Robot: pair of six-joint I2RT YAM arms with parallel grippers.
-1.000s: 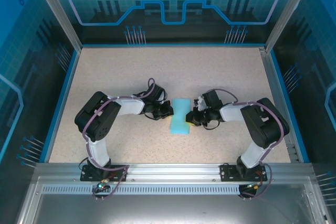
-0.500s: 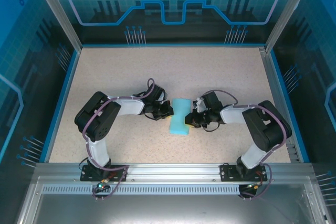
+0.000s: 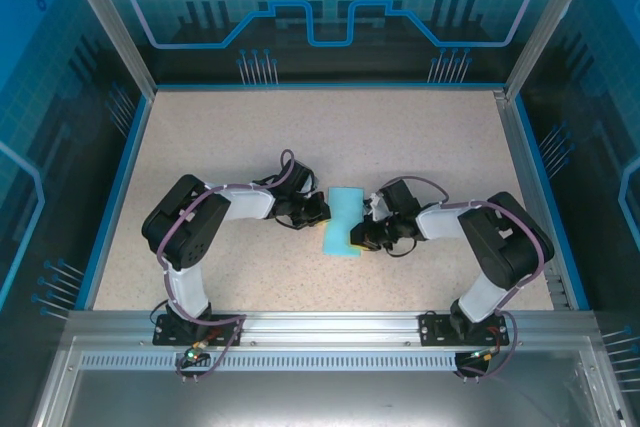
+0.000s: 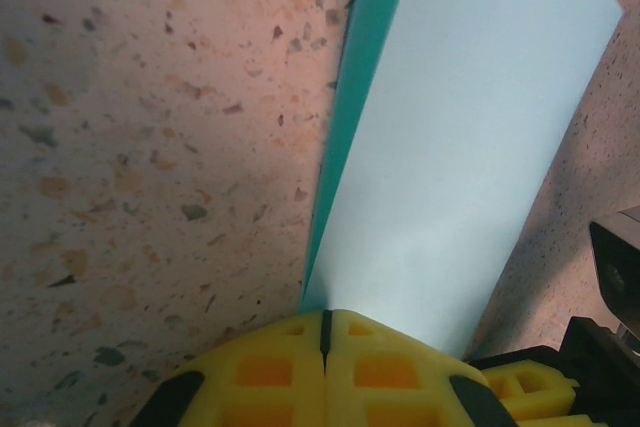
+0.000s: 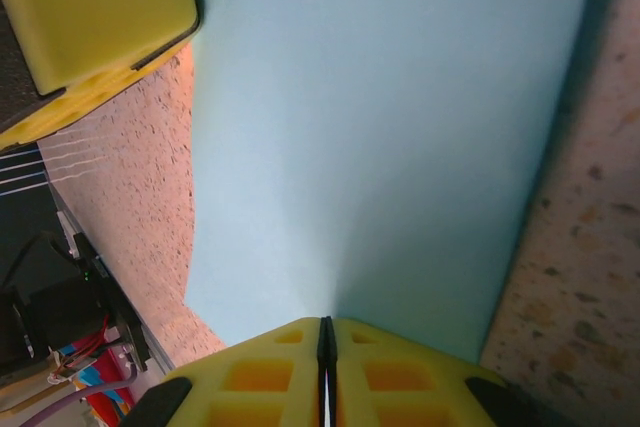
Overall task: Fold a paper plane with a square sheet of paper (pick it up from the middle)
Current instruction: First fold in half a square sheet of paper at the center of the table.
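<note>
Your left gripper [image 4: 324, 322] is pressed together on the left edge of the blue paper [image 3: 343, 219], and your right gripper [image 5: 326, 332] is at the opposite edge, pads slightly open and not yet pinching the sheet. The paper sits near the middle of the table [image 3: 300, 137], directly between the two wrists, with at least part of it resting on the surface.

You are early in the job, by my reading. From above the sheet looks like a narrow upright rectangle and not a full square, and the left wrist camera shows a darker teal strip running beside the pale face. That may be a second layer from a first half fold, or only the sheet bowing upward; I can't tell which from these views. No pointed nose, slanted corner folds or wings are visible, so nearly all the shaping of the plane is left to do.

Both of your arms are bent at the elbow, elbows turned outward, forearms low over the table and reaching inward. The left gripper is a little farther from you than the right one.
</note>
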